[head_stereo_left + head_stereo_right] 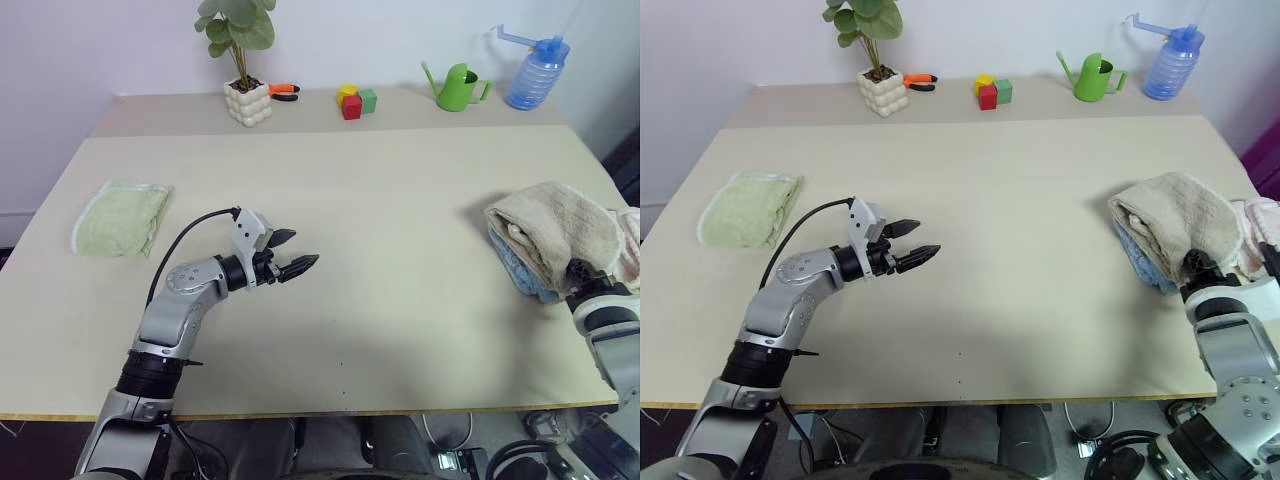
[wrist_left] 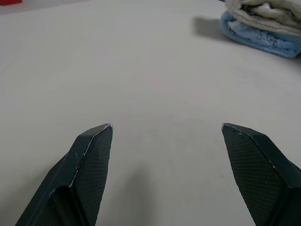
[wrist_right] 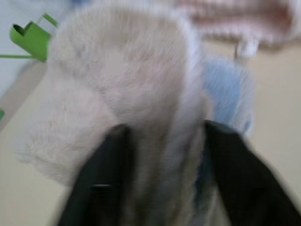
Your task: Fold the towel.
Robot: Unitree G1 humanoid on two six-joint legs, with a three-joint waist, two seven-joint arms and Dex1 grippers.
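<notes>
The towel (image 1: 555, 232) is a beige terry cloth, folded into a thick bundle at the table's right edge. It lies on top of a light blue folded towel (image 1: 520, 272). My right gripper (image 3: 162, 125) is at the towel's near end. Its two black fingers (image 3: 106, 165) stand apart on either side of the beige fold, so it is open around the cloth. My left gripper (image 1: 305, 248) hovers open over bare table left of centre, pointing right toward the towel, with nothing between its fingertips (image 2: 96, 141).
A pale green folded towel (image 1: 122, 218) lies at the left of the table (image 1: 380, 200). On the back ledge stand a potted plant (image 1: 248, 100), pliers (image 1: 283, 91), coloured blocks (image 1: 355, 100), a green watering can (image 1: 458, 88) and a blue bottle (image 1: 535, 75). A pink cloth (image 1: 628, 250) lies beside the towel.
</notes>
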